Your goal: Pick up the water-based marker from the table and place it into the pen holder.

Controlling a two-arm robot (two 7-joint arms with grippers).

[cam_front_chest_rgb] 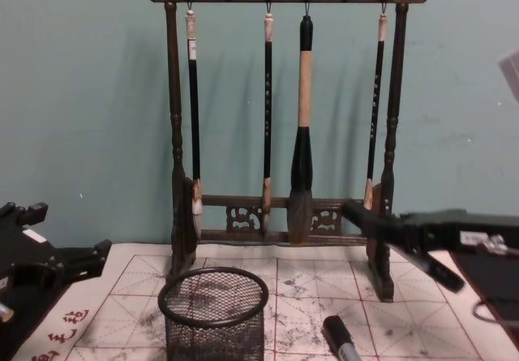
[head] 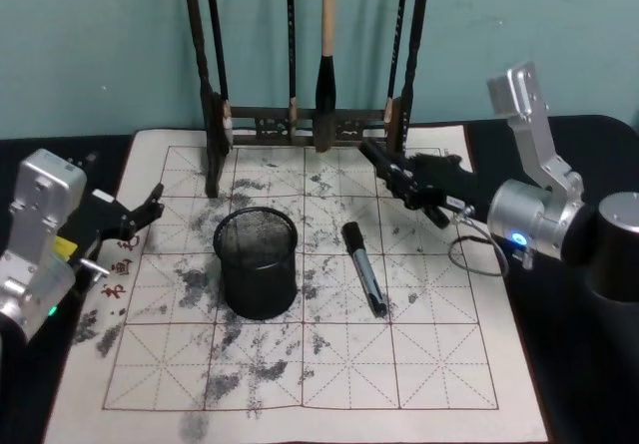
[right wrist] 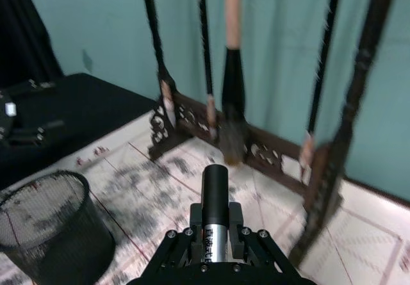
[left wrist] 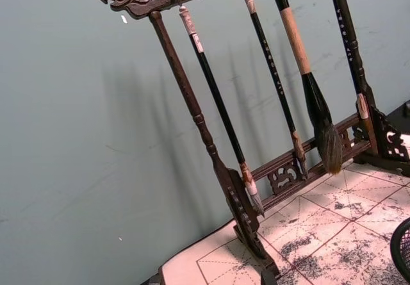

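A second marker point(head: 364, 269) lies flat on the cream mat point(head: 429, 364) that covers the dark worktop point(head: 599, 384). It sits just to the right of the pen holder point(head: 257, 262) without touching it. The marker is slanted, with its thick black end toward the brush rack point(head: 300, 120) and its narrower end toward the robot. In the chest view its dark end point(cam_front_chest_rgb: 340, 341) shows low down, right of the mesh cup.

The pen holder stands upright near the middle of the mat, in front of the rack's left post. Four brushes hang from the rack.

The right claw point(head: 384, 165) is raised over the far right part of the mat, close to the rack's right foot, beyond the marker on the mat, and holds the water-based marker between its fingers.

The left claw point(head: 148, 210) sits at the mat's left edge, left of the pen holder and well apart from the marker. Its state cannot be told.
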